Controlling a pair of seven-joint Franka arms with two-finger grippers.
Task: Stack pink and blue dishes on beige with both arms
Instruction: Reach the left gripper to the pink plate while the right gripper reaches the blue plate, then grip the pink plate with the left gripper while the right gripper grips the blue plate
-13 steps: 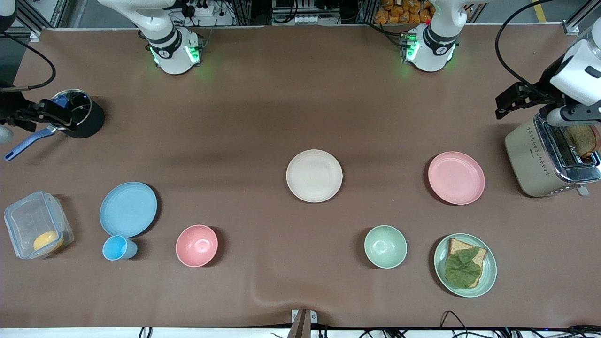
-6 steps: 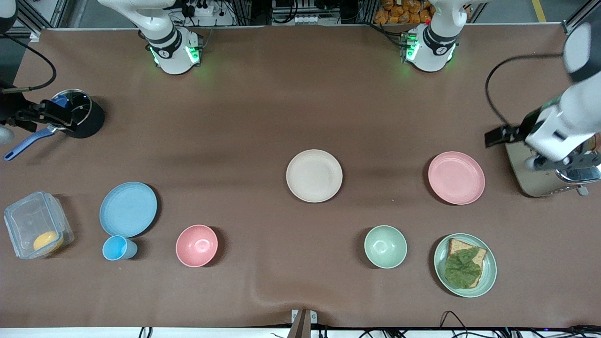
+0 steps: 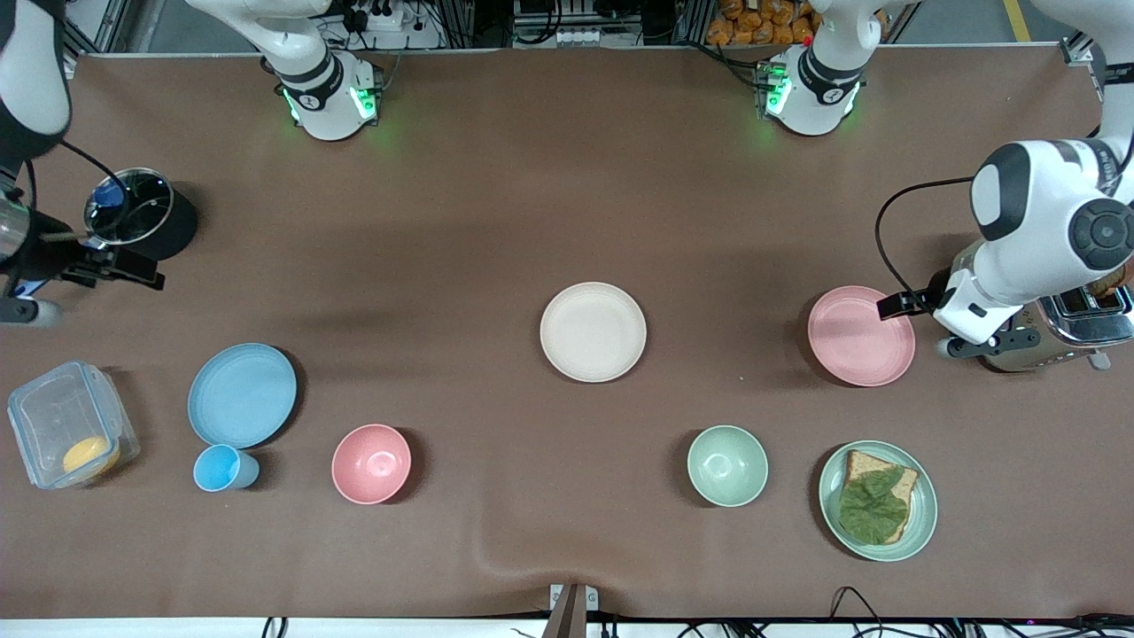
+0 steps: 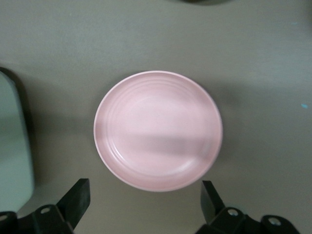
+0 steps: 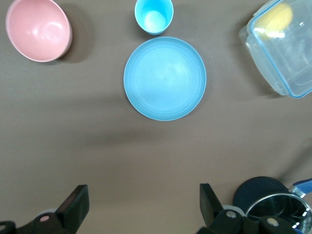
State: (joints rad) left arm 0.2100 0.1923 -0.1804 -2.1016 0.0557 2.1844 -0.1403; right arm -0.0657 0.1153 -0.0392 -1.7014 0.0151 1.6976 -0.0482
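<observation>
The beige plate (image 3: 593, 332) lies mid-table. The pink plate (image 3: 860, 336) lies toward the left arm's end, beside the toaster. The blue plate (image 3: 242, 395) lies toward the right arm's end. My left gripper (image 4: 145, 202) hangs open and empty over the table at the pink plate's (image 4: 158, 129) edge, on the toaster's side. My right gripper (image 5: 143, 204) hangs open and empty over bare table beside the black pot. The blue plate (image 5: 165, 78) lies well clear of its fingertips.
A toaster (image 3: 1001, 283) with a bread slice stands under the left arm. A green plate (image 3: 829, 505) with bread and a leaf, a green bowl (image 3: 727, 465), a pink bowl (image 3: 371, 463), a blue cup (image 3: 221, 468), a clear container (image 3: 71, 425) and the black pot (image 3: 146, 221) stand around.
The left arm has swung from above the toaster toward the pink plate. The right hand has drawn away from the pot toward the front camera. Both grippers stay open.
</observation>
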